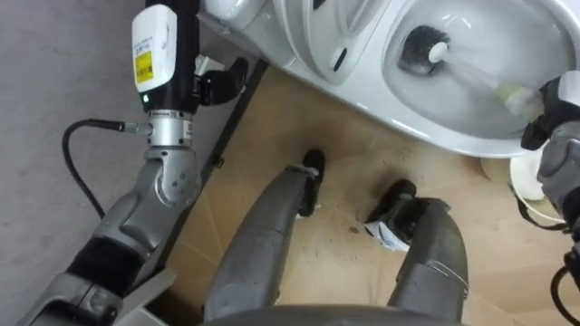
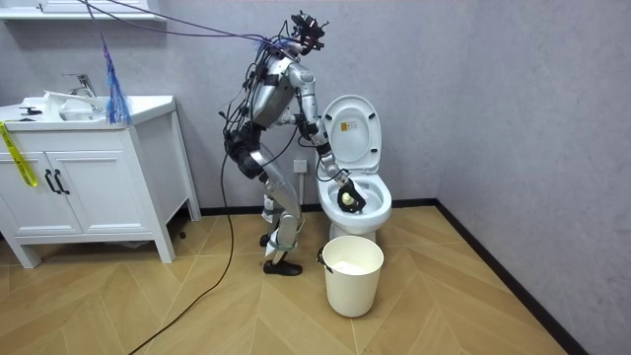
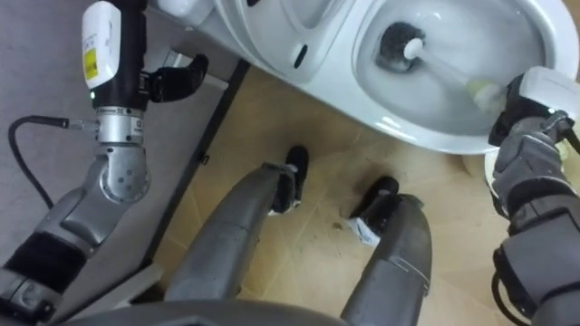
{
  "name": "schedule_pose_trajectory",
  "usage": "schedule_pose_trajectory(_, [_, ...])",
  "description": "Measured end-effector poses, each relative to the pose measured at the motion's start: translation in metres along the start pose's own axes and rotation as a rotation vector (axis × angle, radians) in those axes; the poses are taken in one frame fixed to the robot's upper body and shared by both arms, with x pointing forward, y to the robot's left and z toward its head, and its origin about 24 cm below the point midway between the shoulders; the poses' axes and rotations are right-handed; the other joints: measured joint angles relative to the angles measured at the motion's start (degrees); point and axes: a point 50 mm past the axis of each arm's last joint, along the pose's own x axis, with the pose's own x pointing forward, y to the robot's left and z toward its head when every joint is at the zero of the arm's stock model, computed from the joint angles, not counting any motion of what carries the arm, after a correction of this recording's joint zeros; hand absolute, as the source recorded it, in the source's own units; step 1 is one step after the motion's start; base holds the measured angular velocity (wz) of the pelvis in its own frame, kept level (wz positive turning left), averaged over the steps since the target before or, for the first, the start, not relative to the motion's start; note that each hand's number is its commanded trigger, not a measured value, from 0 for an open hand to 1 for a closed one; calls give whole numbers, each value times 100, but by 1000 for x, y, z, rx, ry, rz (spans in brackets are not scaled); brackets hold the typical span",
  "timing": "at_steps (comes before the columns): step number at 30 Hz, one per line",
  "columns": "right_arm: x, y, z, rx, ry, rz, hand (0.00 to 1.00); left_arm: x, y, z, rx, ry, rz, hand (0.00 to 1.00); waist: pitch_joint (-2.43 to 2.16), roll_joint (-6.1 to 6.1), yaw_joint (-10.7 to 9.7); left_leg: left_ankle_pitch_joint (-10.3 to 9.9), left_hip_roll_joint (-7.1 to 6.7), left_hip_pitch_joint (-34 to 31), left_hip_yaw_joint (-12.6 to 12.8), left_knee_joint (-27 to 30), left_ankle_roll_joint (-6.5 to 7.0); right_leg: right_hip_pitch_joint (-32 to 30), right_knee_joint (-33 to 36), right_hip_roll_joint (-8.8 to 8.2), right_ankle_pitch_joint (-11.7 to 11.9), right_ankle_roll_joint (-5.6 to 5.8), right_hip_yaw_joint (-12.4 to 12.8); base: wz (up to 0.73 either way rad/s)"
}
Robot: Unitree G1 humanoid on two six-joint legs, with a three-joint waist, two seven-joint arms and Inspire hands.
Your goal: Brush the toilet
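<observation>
1. Fingers (image 3: 507, 118) of the right hand (image 3: 535, 136) are clamping round the outer end of the toilet brush (image 3: 449, 71), just at the near rim of the toilet bowl (image 3: 426, 136). Gripping that far back is, I judge, keeping the hand itself out of the bowl.
2. The brush is lying slanted down across the bowl. Its dark bristle head (image 3: 399, 43) is sitting low against the inner wall on the bowl's far side, so the scrubbing seems to be under way rather than finished.
3. The left hand (image 1: 217, 83) is hanging outside the bowl, beside its outer wall toward the tank. I cannot tell whether its fingers are apart or curled, and it is taking no part in the grip.
4. The lid (image 2: 353, 133) is standing upright behind the bowl, leaving the opening free for the brush.
5. The robot is standing bent forward beside the bowl on the wooden floor, which is putting its head to the side of the opening.
6. A white bucket (image 2: 353, 276) is sitting on the floor near the bowl's front, clear of the brush's sweep.
</observation>
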Motion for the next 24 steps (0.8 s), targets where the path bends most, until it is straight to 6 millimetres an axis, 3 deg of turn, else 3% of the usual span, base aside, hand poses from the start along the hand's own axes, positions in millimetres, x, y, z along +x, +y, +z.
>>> schedule_pose_trajectory(4, [-1,3,9,-62,-42,10,100,-1,0,-4,25,19,5,0,-2,2,-59,1,2,23,7,28,0,0,29,52,4,-6,53,-4])
schedule_pose_trajectory(9, [-5,9,28,-236,-133,9,100,-4,0,-12,53,60,5,0,-22,31,47,-43,194,104,127,30,-21,56,-116,216,109,-92,83,-25])
schedule_pose_trajectory(16, [-14,24,29,-395,-174,6,100,-14,-9,-16,61,86,-31,0,-106,228,178,-60,301,217,63,-30,-58,274,-377,418,164,-63,37,-4])
schedule_pose_trajectory(21, [-20,30,26,-412,-175,-19,100,-26,-13,-16,29,116,-27,0,-112,416,184,-65,404,276,37,-122,-60,439,-652,577,236,-29,-37,-4])
schedule_pose_trajectory(24, [-22,32,25,-414,-177,-20,100,-29,-14,-16,-5,135,-21,0,-119,427,188,-64,417,336,34,-203,-65,494,-741,603,245,-29,-56,0])
